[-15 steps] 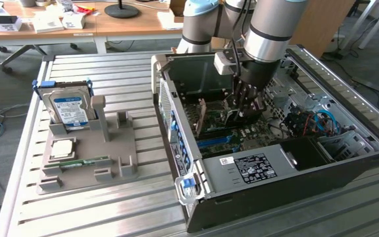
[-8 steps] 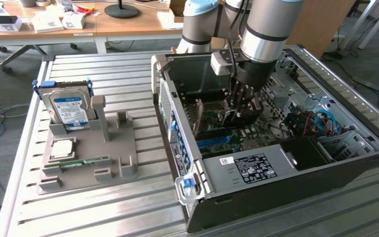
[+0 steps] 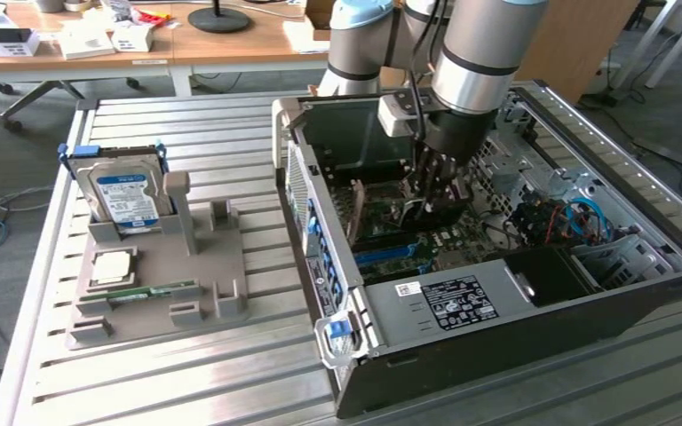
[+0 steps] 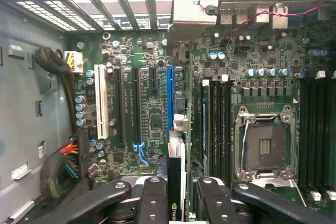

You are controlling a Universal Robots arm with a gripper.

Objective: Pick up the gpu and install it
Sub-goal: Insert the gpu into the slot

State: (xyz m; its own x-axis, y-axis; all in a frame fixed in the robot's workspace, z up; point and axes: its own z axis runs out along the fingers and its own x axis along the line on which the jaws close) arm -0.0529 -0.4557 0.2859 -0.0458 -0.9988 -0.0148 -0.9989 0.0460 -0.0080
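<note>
The computer case (image 3: 495, 302) lay on its side with the panel off, a black steel box with perforated sheet-metal walls, on a table (image 3: 199, 373) of ribbed aluminium slats. Inside lay the green motherboard (image 4: 152, 119), studded with small round capacitors and crossed by long narrow slots: one white slot (image 4: 103, 108), several black ones and one blue slot (image 4: 169, 98). A square metal-framed processor socket (image 4: 264, 140) sat open beside the memory slots, and a bundle of coloured wires (image 4: 65, 166) curled against the grey case floor.

To the exterior view's left of the case stood a matte grey moulded holder (image 3: 187, 266). It carried an upright silver hard drive (image 3: 128, 195) with a blue label at its far end, a flat square processor chip (image 3: 113, 266) in a recess nearer me, and a thin green memory stick (image 3: 152, 291) lying in a groove nearest of all.

The arm reached down into the case. Its gripper (image 3: 430, 191) had black, bolted fingers (image 4: 152, 195) drawn partway together and clamped on the gpu (image 4: 176, 182), a thin dark card seen edge-on. The card hung over the motherboard, running close alongside the blue slot; whether it was seated in a slot I could not tell.
</note>
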